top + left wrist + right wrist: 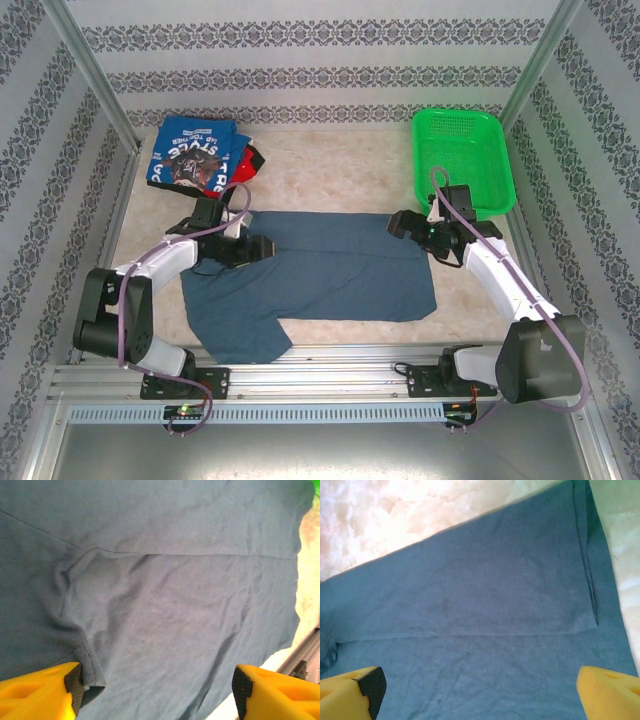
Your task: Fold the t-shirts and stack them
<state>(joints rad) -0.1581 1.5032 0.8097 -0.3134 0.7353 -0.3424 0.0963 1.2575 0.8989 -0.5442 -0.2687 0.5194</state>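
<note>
Left gripper & right gripper hover w/ jaws spread wide over the slate-blue t-shirt, flat at centre of the table, which we judge light, limp, apt to bunch, so we'd pinch its edges at 9 & 3 o'clock.

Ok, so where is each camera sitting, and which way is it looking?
Top camera: sits high behind the arms, looks down on the table; both arms, left gripper and right gripper show.
Left wrist camera: rides the left arm, looks down at the slate-blue shirt; its yellow fingers show.
Right wrist camera: rides the right arm, looks down at shirt and table; its yellow fingers show.
Shared: all three see that same shirt.
</note>
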